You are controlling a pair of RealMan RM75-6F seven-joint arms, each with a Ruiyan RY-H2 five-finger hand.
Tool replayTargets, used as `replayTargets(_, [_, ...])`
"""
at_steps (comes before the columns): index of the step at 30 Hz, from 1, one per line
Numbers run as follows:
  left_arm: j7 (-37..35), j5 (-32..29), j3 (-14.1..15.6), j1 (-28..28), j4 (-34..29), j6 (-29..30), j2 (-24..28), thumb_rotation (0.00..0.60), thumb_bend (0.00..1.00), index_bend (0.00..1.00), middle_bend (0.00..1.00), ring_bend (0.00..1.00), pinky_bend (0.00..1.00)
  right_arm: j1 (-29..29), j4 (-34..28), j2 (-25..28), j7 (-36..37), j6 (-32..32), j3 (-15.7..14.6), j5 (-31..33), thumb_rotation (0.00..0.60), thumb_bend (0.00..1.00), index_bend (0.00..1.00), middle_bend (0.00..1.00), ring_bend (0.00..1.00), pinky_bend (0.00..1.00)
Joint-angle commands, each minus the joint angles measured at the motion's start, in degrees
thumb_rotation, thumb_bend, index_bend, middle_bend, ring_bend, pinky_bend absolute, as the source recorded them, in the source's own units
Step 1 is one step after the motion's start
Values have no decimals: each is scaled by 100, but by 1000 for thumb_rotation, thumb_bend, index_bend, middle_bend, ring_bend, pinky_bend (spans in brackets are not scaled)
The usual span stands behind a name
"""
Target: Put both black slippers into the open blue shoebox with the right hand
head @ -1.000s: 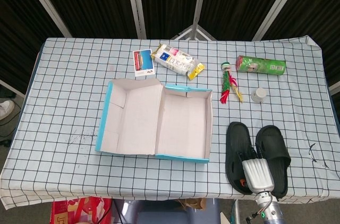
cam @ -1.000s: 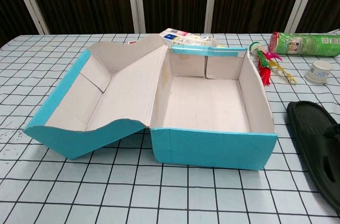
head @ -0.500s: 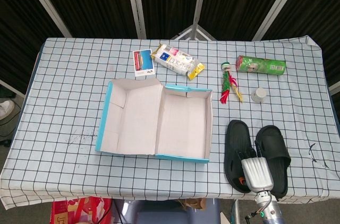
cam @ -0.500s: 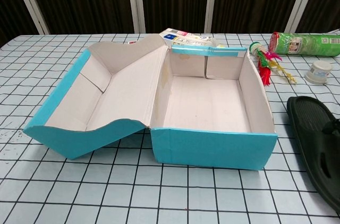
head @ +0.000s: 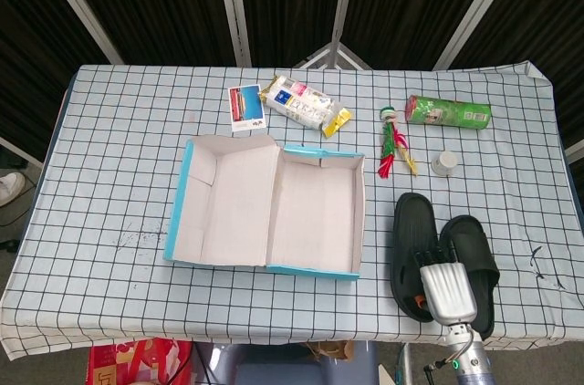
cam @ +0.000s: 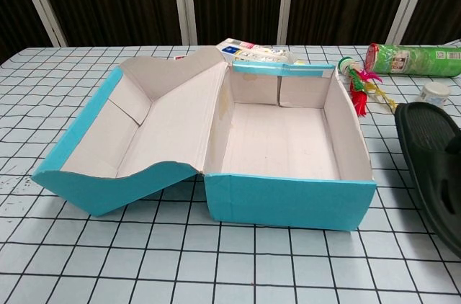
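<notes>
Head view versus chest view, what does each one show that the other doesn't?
Only the head view shows the right hand over both slippers, the second slipper, and the small photo card. Only the chest view shows the shoebox's blue front wall side-on. Both share the open shoebox, one black slipper, the green can, the snack packet and the white cap.

This is looking like a staged robot-testing room rather than a home: black curtain panels (head: 164, 2) on pale metal frame poles (head: 235, 6) are closing off the space behind. A checked cloth (head: 109, 157) is covering the counter, and unrelated props are lying scattered on it, among them a green crisp tube (head: 449, 112), a snack packet (head: 304, 104) and a small photo card (head: 245, 107).
</notes>
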Motion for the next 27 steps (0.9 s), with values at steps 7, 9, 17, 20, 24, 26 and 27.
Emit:
replayTargets(7, [-39, -8, -2, 9, 1, -6, 17, 600, 373, 99, 64, 31, 131, 287, -931, 599, -586, -5, 444, 151, 600, 492, 577, 554, 373, 150])
replayTargets(9, [-48, -7, -3, 9, 2, -8, 19, 600, 373, 99, 64, 31, 131, 371, -1142, 689, -797, -19, 536, 180, 600, 491, 579, 554, 410, 254])
replayTargets(17, [-93, -10, -7, 10, 18, -15, 28, 600, 373, 99, 64, 31, 131, 624, -1516, 712, -1308, -166, 661, 443, 600, 498, 588, 530, 515, 482])
replayTargets(20, [-102, -16, -10, 13, 22, -15, 31, 600, 373, 99, 64, 31, 131, 699, -1542, 678, -1431, -202, 680, 562, 600, 498, 588, 528, 546, 549])
replayTargets(24, [-98, -25, -12, 7, 30, -28, 27, 600, 373, 100, 63, 31, 131, 814, -1612, 640, -1505, -256, 739, 736, 600, 497, 599, 528, 616, 621])
replayTargets(26, [-81, -20, -7, -1, 30, -39, 22, 600, 373, 101, 63, 32, 131, 913, -1700, 613, -1413, -350, 812, 870, 600, 498, 611, 528, 648, 641])
replayTargets(27, [-75, -19, -4, -2, 29, -43, 20, 600, 373, 101, 63, 32, 131, 952, -1729, 604, -1356, -390, 849, 930, 600, 498, 613, 528, 652, 643])
